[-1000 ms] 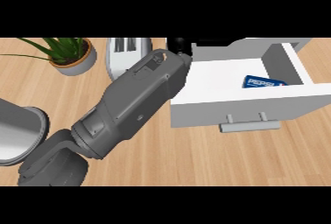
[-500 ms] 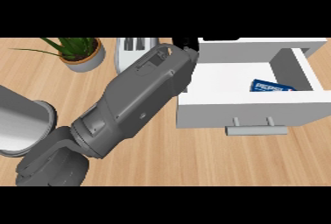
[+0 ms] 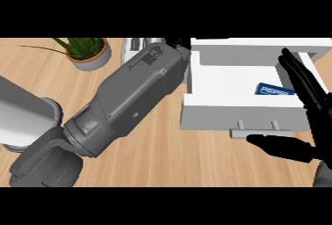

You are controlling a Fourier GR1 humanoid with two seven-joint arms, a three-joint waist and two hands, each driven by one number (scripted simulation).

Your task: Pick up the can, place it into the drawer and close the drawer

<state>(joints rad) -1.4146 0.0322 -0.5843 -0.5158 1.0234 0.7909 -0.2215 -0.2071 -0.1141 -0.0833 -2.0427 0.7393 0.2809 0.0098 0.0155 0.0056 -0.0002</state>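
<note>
Can [image 3: 275,89]: lying in the open drawer [image 3: 227,118], near the counter's [image 3: 162,151] far-right corner.
Right robot hand [image 3: 310,94]: hovering wide open beside it, holding nothing.
Left robot hand [image 3: 178,42]: hiding behind its forearm [image 3: 130,101], can't tell.

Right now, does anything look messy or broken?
Nothing looks spilled or broken. The only odd bit: the drawer stands open, and the blue can seems to lie on its side inside, near its right wall.
</note>
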